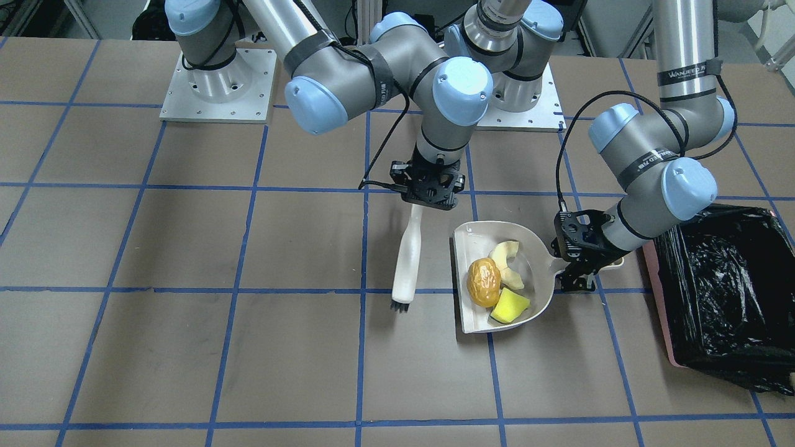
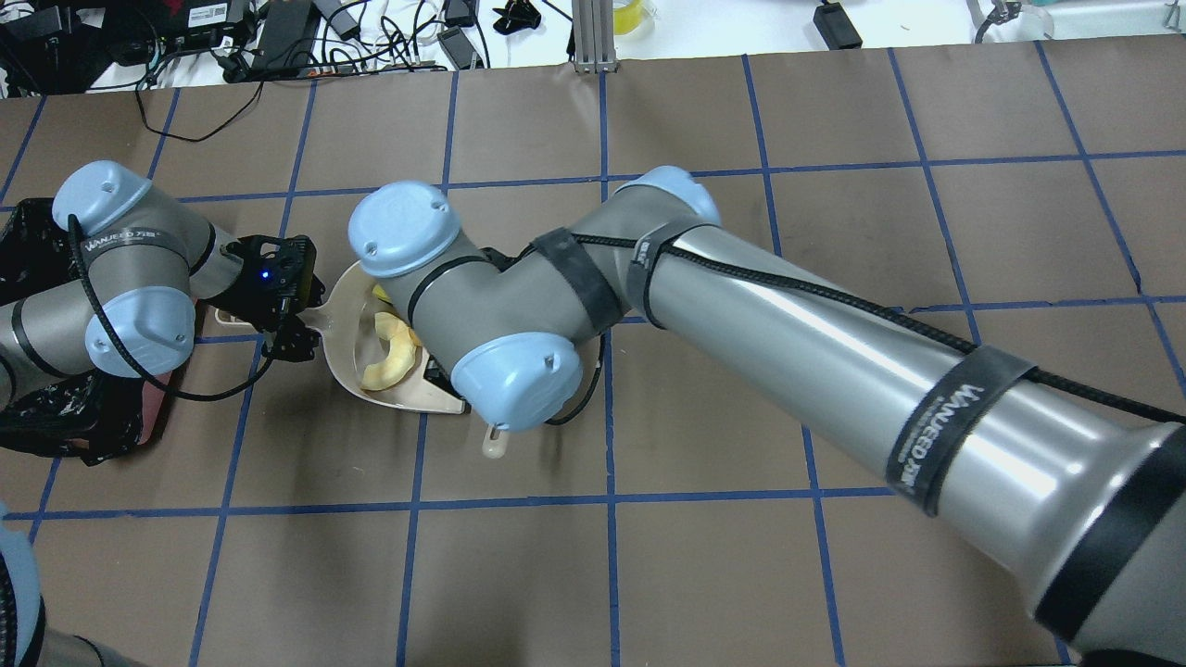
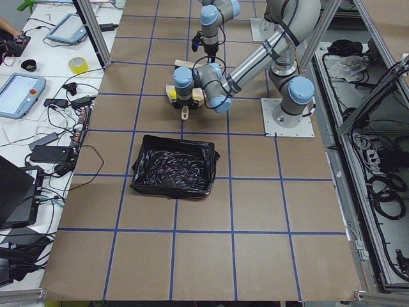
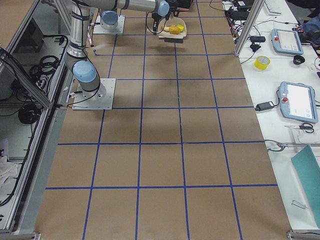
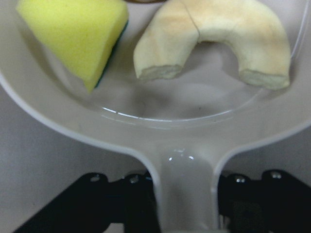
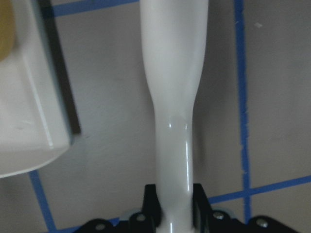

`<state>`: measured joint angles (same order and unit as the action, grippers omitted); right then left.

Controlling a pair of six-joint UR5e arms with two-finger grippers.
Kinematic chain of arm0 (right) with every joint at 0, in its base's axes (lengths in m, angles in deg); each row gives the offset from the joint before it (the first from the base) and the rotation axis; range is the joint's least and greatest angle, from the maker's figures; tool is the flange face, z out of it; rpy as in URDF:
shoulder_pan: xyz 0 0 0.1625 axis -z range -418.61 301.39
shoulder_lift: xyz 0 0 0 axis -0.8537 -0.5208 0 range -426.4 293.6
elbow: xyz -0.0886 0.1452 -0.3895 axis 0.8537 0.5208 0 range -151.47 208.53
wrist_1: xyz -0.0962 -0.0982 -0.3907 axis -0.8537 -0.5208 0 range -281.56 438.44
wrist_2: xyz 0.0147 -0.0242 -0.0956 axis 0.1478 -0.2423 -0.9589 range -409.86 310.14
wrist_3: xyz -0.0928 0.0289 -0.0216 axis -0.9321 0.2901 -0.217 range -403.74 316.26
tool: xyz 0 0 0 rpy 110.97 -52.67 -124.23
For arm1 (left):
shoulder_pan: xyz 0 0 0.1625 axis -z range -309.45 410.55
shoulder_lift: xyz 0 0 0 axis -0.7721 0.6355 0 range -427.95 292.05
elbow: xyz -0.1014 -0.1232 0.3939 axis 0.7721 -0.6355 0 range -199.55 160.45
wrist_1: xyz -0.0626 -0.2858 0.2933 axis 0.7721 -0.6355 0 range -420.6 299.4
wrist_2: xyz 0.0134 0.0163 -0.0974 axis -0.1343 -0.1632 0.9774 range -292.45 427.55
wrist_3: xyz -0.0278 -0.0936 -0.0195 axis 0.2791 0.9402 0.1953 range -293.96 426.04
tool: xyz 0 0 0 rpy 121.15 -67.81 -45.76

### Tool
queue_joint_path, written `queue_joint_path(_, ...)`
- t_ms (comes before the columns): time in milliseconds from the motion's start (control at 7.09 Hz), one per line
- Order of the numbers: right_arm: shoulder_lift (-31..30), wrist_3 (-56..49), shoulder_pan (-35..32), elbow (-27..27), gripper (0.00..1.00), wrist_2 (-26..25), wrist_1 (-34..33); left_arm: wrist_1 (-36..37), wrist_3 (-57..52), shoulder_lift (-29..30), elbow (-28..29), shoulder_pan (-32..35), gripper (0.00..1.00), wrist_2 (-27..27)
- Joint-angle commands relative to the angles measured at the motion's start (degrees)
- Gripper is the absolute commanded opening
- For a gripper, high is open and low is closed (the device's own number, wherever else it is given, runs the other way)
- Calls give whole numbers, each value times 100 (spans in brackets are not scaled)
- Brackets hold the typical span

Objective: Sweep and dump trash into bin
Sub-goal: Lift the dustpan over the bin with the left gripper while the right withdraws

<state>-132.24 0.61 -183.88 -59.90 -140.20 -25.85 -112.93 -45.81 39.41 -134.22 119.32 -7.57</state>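
Observation:
The cream-white dustpan (image 1: 467, 239) lies low at the table with all the trash in it: the orange-yellow lump (image 1: 483, 281), the cream crescent slice (image 1: 506, 261) and the yellow wedge (image 1: 509, 306). My left gripper (image 1: 581, 276) is shut on the dustpan's handle (image 5: 187, 189); the wedge (image 5: 73, 34) and slice (image 5: 214, 34) show in its wrist view. My right gripper (image 1: 428, 202) is shut on the white brush (image 1: 407, 261), bristles down, just beside the pan's open edge. The black-lined pink bin (image 1: 714, 285) stands close to the left of my left gripper.
The right arm's big elbow (image 2: 463, 306) hangs over the dustpan (image 2: 347, 306) in the overhead view and hides most of it. The bin (image 3: 172, 166) sits near the table's left end. Blue tape lines grid the brown table.

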Motion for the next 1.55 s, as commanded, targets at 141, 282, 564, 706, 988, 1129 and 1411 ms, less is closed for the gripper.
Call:
queue_joint_path(141, -990, -2082, 1648, -191, 0, -387, 788, -1264, -3, -161, 688, -433, 0, 549)
queue_joint_path(282, -1114, -2906, 2315, -244, 0, -405, 780, -1949, -3, -275, 1153, -661, 0, 560)
queue_joint_path(564, -1150, -4376, 3564, -437, 0, -388, 719, -3355, -116, -521, 2023, -1397, 0, 542)
queue_joint_path(706, -1168, -4730, 3962, -525, 0, -388, 674, -4128, -56, -618, 2454, -1950, 0, 507)
queue_joint_path(988, -958, -6179, 5050, -840, 0, -310, -68, -4478, -125, -532, 2966, -3102, 0, 359)
queue_joint_path(1129, -896, -6419, 5343, -1095, 0, -353, -630, -4470, -126, -436, 3186, -3446, 0, 140)
queue_joint_path(1411, -817, -6386, 5354, -1177, 0, -362, -838, -4435, 31, -251, 3459, -3975, 0, -342)
